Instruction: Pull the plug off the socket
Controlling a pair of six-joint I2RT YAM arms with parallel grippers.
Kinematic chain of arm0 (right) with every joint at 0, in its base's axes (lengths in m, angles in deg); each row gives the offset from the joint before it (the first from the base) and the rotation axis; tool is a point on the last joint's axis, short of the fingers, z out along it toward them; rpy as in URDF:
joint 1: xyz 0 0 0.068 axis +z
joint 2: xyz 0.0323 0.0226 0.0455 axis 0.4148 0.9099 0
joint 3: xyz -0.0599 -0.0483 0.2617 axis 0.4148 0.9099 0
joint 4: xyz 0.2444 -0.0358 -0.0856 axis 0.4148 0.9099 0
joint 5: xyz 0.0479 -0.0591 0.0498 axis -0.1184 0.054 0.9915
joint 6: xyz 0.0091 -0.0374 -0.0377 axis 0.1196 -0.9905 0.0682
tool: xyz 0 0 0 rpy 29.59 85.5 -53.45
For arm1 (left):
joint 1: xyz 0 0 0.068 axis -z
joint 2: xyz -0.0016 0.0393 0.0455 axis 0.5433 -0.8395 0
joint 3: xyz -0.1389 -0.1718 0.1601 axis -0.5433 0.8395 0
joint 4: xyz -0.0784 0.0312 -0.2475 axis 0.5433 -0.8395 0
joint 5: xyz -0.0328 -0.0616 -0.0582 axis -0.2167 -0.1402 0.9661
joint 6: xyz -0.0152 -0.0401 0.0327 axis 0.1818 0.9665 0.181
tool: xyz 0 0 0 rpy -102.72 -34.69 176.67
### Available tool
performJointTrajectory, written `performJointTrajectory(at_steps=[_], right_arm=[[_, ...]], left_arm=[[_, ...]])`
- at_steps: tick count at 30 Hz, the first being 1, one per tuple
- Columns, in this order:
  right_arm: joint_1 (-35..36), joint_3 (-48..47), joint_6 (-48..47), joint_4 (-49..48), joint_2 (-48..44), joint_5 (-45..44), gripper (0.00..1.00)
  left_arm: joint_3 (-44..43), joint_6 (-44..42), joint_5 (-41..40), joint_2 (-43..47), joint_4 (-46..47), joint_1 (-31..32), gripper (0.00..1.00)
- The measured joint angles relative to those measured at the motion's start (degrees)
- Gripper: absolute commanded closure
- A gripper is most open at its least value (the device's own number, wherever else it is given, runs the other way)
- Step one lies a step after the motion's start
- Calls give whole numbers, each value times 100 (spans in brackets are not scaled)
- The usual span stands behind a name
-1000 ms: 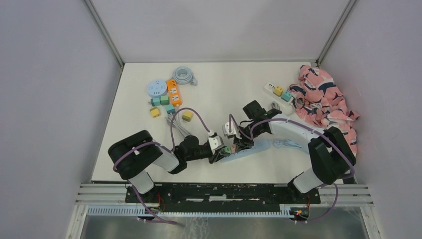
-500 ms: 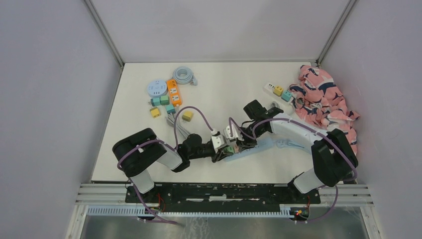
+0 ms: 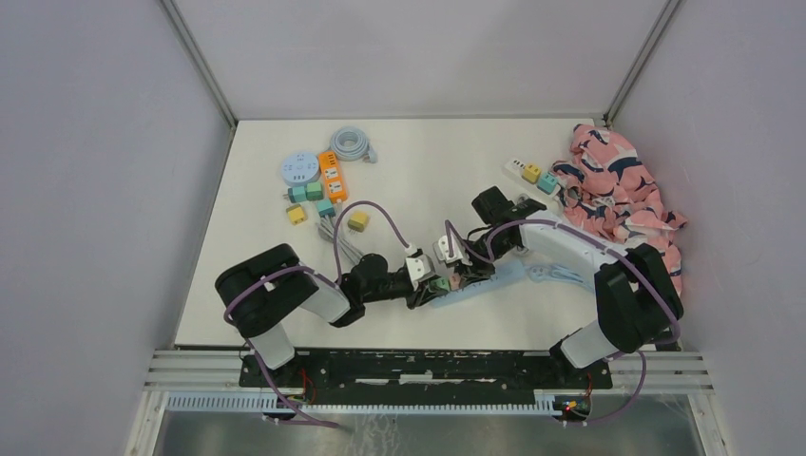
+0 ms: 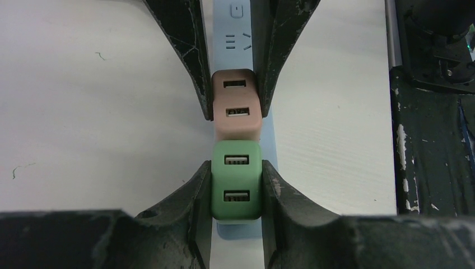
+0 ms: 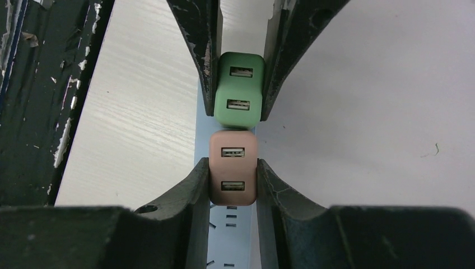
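The left fingers [image 4: 193, 202] and the green USB plug [image 4: 236, 179] held between them have been carried slightly to the right across the tabletop [image 3: 428, 171]. The purple cable [image 3: 364, 203] over the left forearm has been bowed into a taller loop. The right fingers [image 5: 193, 190], closed on the pink USB plug [image 5: 233, 167], have been shifted right too, and the light-blue power strip [image 3: 499, 278] has been dragged along.

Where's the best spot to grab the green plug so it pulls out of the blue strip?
Pinch the green plug by its two flat long sides, coming straight down from above. The pink plug crowds one end, so the ends leave no room for fingers. The left gripper grips those sides, but reaches in nearly level.
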Motion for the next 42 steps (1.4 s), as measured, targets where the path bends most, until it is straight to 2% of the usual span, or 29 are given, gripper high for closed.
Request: performJointTrajectory(at_steps=[4, 11, 14, 19, 24, 26, 29, 34, 37, 42], right_arm=[[173, 0, -2, 11, 0, -136, 100], [323, -142, 876, -81, -9, -417, 100], [179, -232, 975, -9, -11, -175, 100], [-79, -542, 542, 376, -101, 393, 100], [-39, -544, 205, 721, -142, 721, 100], [-24, -564, 299, 754, -142, 715, 100], [-42, -713, 525, 787, -146, 667, 99], [-188, -881, 890, 767, -223, 741, 99], [-234, -914, 1019, 778, -223, 796, 99], [-262, -951, 1215, 815, -223, 918, 99]], left_arm=[[-4, 13, 26, 0, -87, 15, 97], [24, 90, 37, 35, -87, 2, 97], [33, 87, -4, 39, -122, 2, 97], [28, 90, -22, 37, -146, 2, 97], [28, 90, -26, 42, -151, 2, 96], [28, 90, -33, 55, -173, 2, 88], [28, 122, -68, 83, -212, 2, 61], [70, 398, -280, 127, -396, -2, 30], [164, 566, -461, 186, -588, -11, 22], [391, 656, -741, 848, -767, -24, 17]])
